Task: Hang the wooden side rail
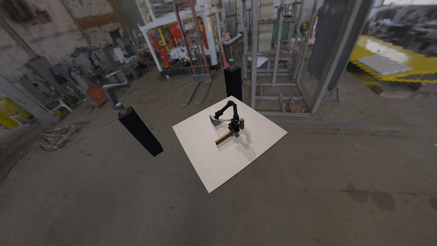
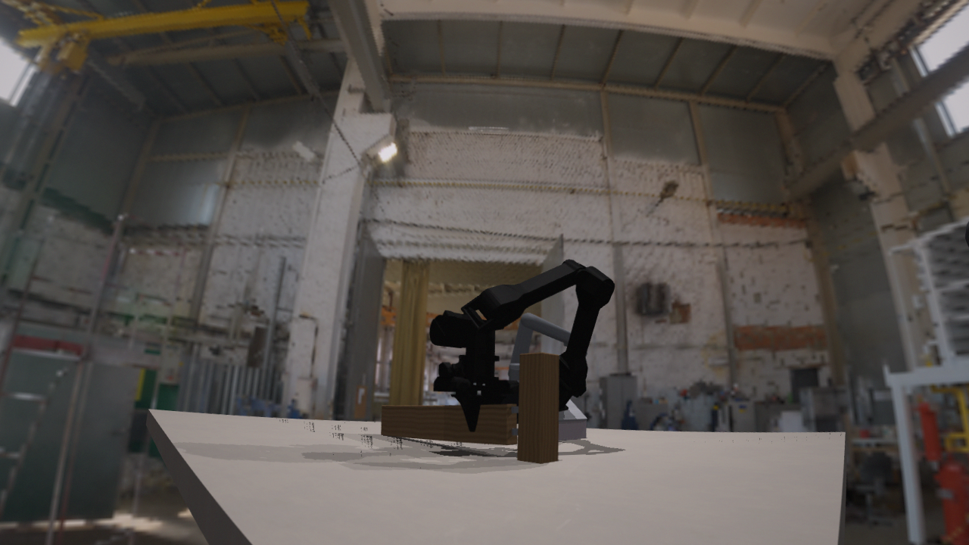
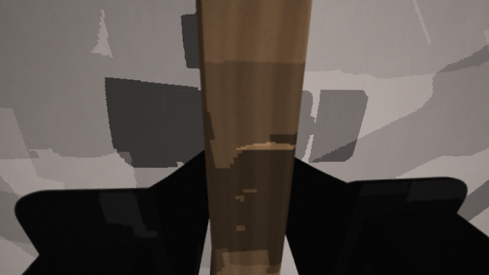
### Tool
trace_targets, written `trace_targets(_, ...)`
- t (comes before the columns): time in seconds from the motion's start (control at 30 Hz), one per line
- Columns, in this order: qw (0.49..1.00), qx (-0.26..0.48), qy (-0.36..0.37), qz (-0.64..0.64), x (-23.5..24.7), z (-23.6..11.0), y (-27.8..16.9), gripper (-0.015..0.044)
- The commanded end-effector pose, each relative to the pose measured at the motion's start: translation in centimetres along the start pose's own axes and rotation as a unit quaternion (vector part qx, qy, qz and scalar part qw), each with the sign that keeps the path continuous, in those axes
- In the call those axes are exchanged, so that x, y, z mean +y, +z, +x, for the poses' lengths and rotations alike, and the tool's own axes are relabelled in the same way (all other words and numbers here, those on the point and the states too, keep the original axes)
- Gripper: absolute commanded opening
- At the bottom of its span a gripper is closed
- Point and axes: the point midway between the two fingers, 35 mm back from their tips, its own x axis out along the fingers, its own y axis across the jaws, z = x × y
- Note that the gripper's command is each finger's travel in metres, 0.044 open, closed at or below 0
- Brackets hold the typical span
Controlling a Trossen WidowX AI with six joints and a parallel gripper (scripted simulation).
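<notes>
The wooden side rail lies almost level, its post-side end a little above its shadow. Whether its far end touches the table cannot be told. My gripper is shut on the rail near that post-side end, one finger on each side. The headboard post stands upright close to this end. In the exterior view only a thin sliver of grey hook metal shows between rail and post. The slot, the pins and the rest of the hooks are hidden.
The white table carries the rail, post and arm. The arm's grey base mount is behind the post in the exterior view. Two black pedestals with grey arms stand beyond the table's edges.
</notes>
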Motion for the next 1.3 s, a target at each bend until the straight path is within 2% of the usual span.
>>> trace_targets(0.0, 1.0, -0.001, 0.005, 0.0, 0.15, -0.35, -0.18, 0.0)
trace_targets(1.27, 1.0, -0.001, 0.005, 0.0, 0.15, -0.33, -0.6, 0.0)
